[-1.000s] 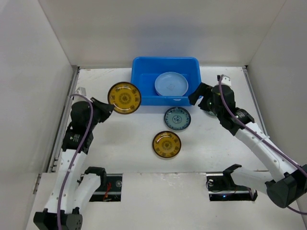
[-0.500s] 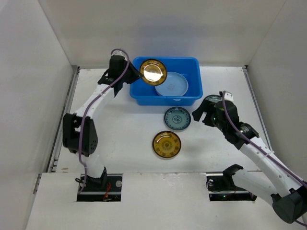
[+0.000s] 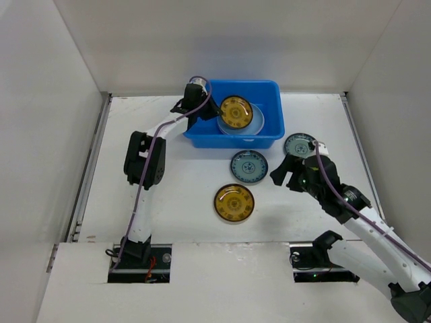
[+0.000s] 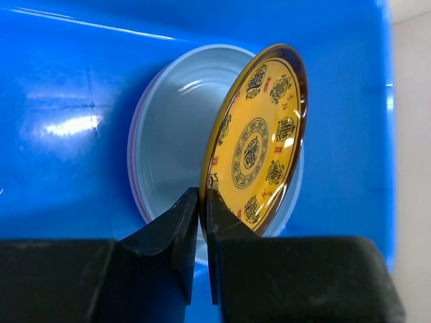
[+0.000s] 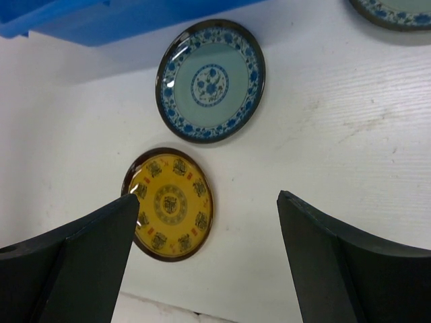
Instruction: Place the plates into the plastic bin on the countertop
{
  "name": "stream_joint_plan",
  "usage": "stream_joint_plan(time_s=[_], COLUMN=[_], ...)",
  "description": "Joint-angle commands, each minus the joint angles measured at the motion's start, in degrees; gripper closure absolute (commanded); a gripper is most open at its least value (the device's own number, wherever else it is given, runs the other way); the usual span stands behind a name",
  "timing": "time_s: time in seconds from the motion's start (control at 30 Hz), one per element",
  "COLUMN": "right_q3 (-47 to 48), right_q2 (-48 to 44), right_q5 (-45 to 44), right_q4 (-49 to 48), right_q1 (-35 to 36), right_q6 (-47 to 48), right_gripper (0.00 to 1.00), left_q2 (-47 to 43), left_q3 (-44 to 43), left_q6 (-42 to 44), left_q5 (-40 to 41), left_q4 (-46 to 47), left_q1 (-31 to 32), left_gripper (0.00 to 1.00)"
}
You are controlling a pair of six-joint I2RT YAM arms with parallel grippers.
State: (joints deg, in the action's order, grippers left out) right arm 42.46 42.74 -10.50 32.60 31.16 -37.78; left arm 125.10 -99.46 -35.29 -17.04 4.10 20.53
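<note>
Grip: left tool (image 4: 203,196) clamped on amber plate (image 4: 259,141) over bin (image 4: 67,101) | right tool (image 5: 209,198) spread wide, empty

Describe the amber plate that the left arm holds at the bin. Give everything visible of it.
The amber plate is small, round and glossy, like glazed ceramic, with a dark brown rim and rings of dark and red motifs around a central medallion. The left end effector is shut on its rim, holding it tilted steeply over the light blue plate lying in the blue plastic bin. Whether the two plates touch cannot be told.
</note>
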Motion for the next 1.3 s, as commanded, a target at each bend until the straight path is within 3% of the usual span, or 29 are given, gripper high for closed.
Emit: stream_joint_plan(time_s=[0.0, 0.1, 0.2, 0.27, 0.33, 0.53, 0.8, 1.0, 1.27], right_q3=[0.1, -0.1, -0.4, -0.7, -0.8, -2.1, -9.2, -14.6, -17.1], right_q2=[-0.6, -0.6, -0.8, -1.1, -0.8, 1.6, 5.9, 7.6, 17.3], right_q5=[-0.9, -1.2, -1.3, -1.1, -0.7, 1.3, 9.7, 15.6, 22.9], right_q4=[1.8, 2.7, 3.6, 3.8, 3.8, 2.4, -8.2, -17.7, -28.4], right_q1=[1.9, 3.2, 4.3, 5.0, 5.5, 6.9, 7.4, 7.3, 7.2], right_q6=[-0.9, -1.5, -2.1, -2.4, -2.4, -2.4, -3.3, -4.0, -5.7], right_gripper=[0.11, 0.11, 0.11, 0.11, 0.11, 0.11, 0.14, 0.19, 0.28], left_q2=[2.0, 4.5, 6.5, 7.2, 6.7, -2.0, -22.3, -37.1, -53.5], left_q3=[-5.7, -7.8, -9.6, -10.5, -10.8, -10.8, -5.2, 10.7, 32.5], left_q6=[1.6, 3.2, 5.1, 5.7, 6.3, 8.9, 14.2, 14.6, 11.8], left_q5=[-1.9, -2.1, -1.8, -1.8, -1.9, -1.0, 7.4, 15.4, 20.9], left_q4=[5.5, 5.5, 5.5, 5.4, 5.5, 4.9, -2.3, -4.5, -5.8], left_q1=[0.0, 0.2, 0.3, 0.3, 0.4, 1.7, 2.3, 2.2, 0.9], left_gripper=[0.93, 0.89, 0.77, 0.62, 0.4, 0.0, 0.0, 0.0, 0.0])
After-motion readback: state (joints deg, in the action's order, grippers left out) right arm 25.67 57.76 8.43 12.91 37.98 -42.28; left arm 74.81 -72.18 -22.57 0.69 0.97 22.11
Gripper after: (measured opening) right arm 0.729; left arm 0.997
